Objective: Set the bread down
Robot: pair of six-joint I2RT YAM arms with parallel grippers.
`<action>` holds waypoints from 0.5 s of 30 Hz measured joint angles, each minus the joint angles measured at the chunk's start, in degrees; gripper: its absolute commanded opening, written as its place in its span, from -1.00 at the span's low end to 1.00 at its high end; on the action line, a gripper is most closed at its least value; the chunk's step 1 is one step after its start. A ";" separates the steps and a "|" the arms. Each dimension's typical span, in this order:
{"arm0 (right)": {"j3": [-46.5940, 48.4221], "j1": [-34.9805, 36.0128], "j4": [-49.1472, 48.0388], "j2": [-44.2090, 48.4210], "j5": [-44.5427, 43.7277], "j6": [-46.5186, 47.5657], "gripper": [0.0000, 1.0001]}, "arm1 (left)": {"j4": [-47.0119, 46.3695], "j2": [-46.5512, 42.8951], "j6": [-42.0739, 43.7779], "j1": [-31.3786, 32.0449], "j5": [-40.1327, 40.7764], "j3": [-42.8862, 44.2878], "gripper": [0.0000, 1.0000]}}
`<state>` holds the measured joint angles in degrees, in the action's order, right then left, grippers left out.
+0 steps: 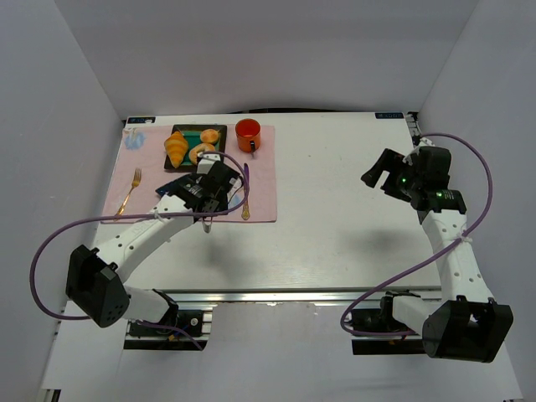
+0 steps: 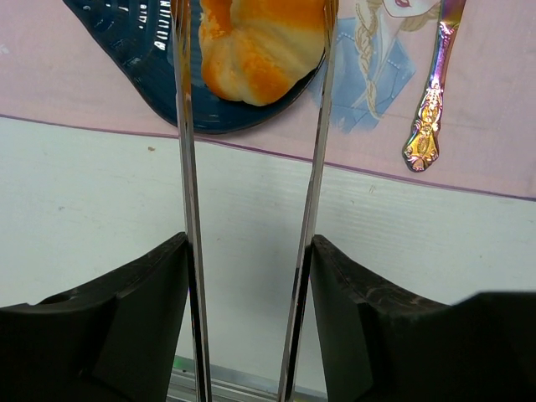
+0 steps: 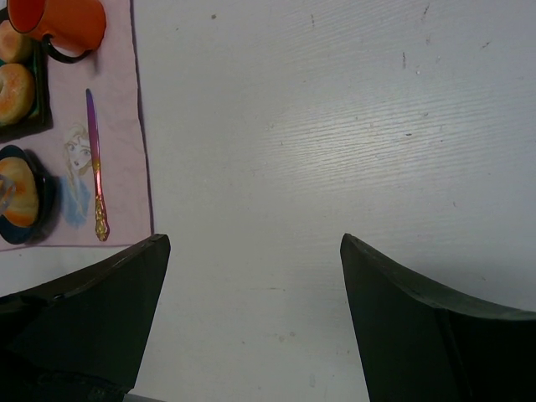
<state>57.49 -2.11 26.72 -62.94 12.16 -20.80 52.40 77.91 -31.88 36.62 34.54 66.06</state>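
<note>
On dark plate (image 2: 142, 59), bread (image 2: 260, 50), hidden overhead

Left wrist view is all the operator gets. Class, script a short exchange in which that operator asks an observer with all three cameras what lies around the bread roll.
Operator: I see the golden-brown oval bread roll on a dark blue plate. What lies beyond it?
Observer: A dark rectangular tray holding a ridged croissant and two ring-shaped pastries.
Operator: Anything else on the pink placemat?
Observer: An orange mug stands at its far edge.
</note>
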 measured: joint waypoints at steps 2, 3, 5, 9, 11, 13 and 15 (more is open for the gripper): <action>-0.20 0.00 0.04 0.00 0.00 0.00 0.79 | 0.31 -0.42 -0.15 0.02 -0.44 0.00 0.34; -0.24 0.00 0.07 0.00 0.00 -0.02 0.79 | 0.52 -0.61 -0.26 0.07 -0.55 0.00 0.32; -0.24 0.00 0.04 0.00 0.00 -0.02 0.79 | 1.09 -1.09 -0.46 0.13 -0.68 0.00 0.31; -0.28 0.07 0.02 0.00 0.02 -0.02 0.79 | 1.79 -1.81 -0.59 0.28 -1.03 0.07 0.31; -0.28 0.22 0.02 0.00 0.02 -0.02 0.79 | 1.97 -2.16 -0.66 0.31 -1.29 0.17 0.31; -0.28 0.26 0.02 0.00 0.02 -0.04 0.79 | 2.36 -2.58 -0.74 0.33 -1.60 0.46 0.30; -0.28 0.28 0.02 0.00 0.02 -0.02 0.79 | 2.82 -2.97 -0.81 0.33 -1.86 0.85 0.29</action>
<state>57.21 -1.83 26.74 -62.94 12.19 -20.82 55.22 74.94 -32.69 36.95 32.69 66.92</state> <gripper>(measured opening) 0.895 0.652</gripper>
